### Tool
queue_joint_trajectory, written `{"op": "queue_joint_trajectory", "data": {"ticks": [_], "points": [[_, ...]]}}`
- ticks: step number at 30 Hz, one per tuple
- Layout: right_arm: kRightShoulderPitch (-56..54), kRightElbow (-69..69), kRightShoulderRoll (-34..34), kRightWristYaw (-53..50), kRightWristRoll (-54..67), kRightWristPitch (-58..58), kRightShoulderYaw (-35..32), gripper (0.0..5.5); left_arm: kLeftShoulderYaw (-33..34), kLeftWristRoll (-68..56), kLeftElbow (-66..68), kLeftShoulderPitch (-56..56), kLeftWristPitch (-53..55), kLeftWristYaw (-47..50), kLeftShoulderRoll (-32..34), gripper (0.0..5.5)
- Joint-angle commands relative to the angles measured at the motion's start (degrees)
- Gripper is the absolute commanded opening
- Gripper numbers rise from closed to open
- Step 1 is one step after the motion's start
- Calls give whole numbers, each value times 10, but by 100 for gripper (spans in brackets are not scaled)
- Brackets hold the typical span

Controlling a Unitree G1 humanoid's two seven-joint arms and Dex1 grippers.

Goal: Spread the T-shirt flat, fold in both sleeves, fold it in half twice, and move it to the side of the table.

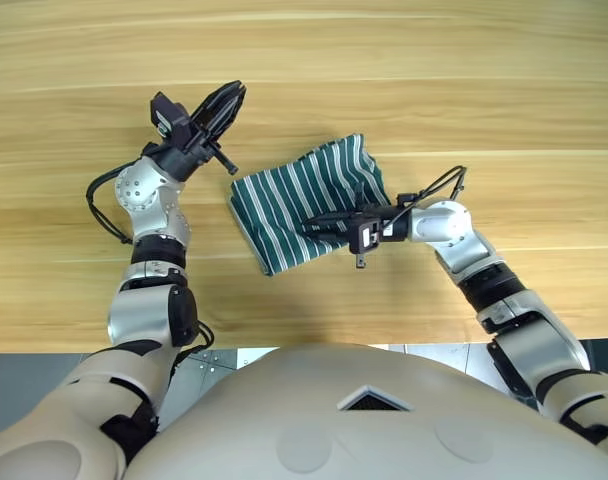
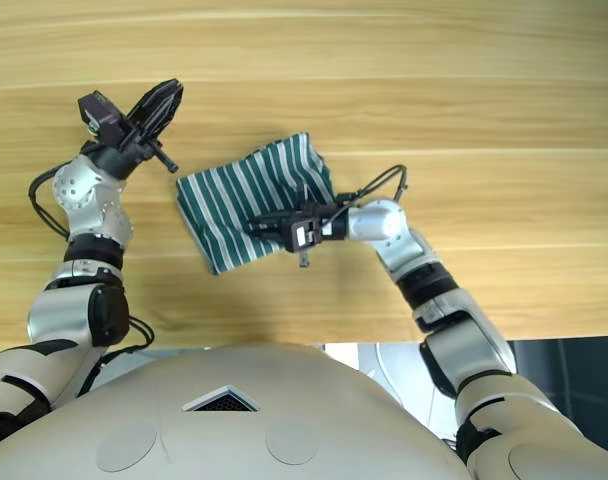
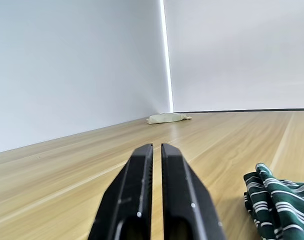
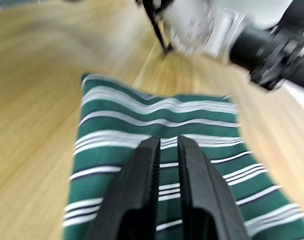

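Observation:
The green T-shirt (image 1: 284,195) with white stripes lies folded into a small rectangle in the middle of the wooden table (image 1: 464,90). My right gripper (image 1: 309,226) hovers low over the near part of the shirt, pointing left, fingers shut with nothing seen between them; in the right wrist view its fingertips (image 4: 153,142) sit over the striped cloth (image 4: 142,115). My left gripper (image 1: 234,92) is raised to the far left of the shirt, apart from it, also shut. From the left wrist view a corner of the shirt (image 3: 279,200) shows beside the closed fingers (image 3: 142,160).
A crumpled pale cloth (image 3: 167,118) lies far off on the table near the wall. The table's front edge (image 1: 384,345) runs just before my body. Bare wood surrounds the shirt on all sides.

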Motion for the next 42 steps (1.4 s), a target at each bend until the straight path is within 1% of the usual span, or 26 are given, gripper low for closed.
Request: {"op": "queue_joint_trajectory", "data": {"ticks": [1,5,7,13,17,18,19,21,22,23,24,26,30,34,39,42], "points": [[-31,3,16,-47,-23,48,-33,3,-1,4,9,0,1,9,2,0],[-35,8,38,-90,-61,64,-34,3,3,0,13,-3,6,12,4,0],[-34,10,47,-93,-72,68,-27,3,4,-1,14,-3,7,12,4,0],[-15,25,47,-48,-130,51,52,3,9,-4,17,-4,11,14,3,0],[-44,122,75,-33,-141,56,74,3,8,-2,20,-3,10,18,1,0],[-65,168,91,-58,-148,66,64,3,8,-1,20,-3,10,20,1,0],[-108,244,116,-117,-146,102,35,3,8,-1,20,-2,9,21,0,0],[-205,404,147,-288,-131,203,-33,3,9,-1,22,-3,10,25,-1,0],[-240,464,144,-370,-125,249,-59,3,9,-1,24,-4,11,26,-1,0],[-261,507,125,-447,-114,284,-86,3,10,-2,25,-4,11,27,-2,0],[-273,534,107,-502,-105,309,-107,3,11,-3,25,-3,12,27,-2,0],[-277,564,72,-572,-93,331,-146,3,13,-5,26,-3,13,28,-3,0],[-256,588,24,-633,-65,353,-229,3,18,-8,23,4,15,31,-1,0],[-230,593,-16,-664,-29,371,-315,3,26,-10,25,7,22,39,7,0],[-242,586,-20,-665,-33,361,-352,3,35,-11,34,9,22,48,16,0],[-256,581,-16,-689,-30,347,-371,3,40,-13,40,7,21,54,17,0]]}}
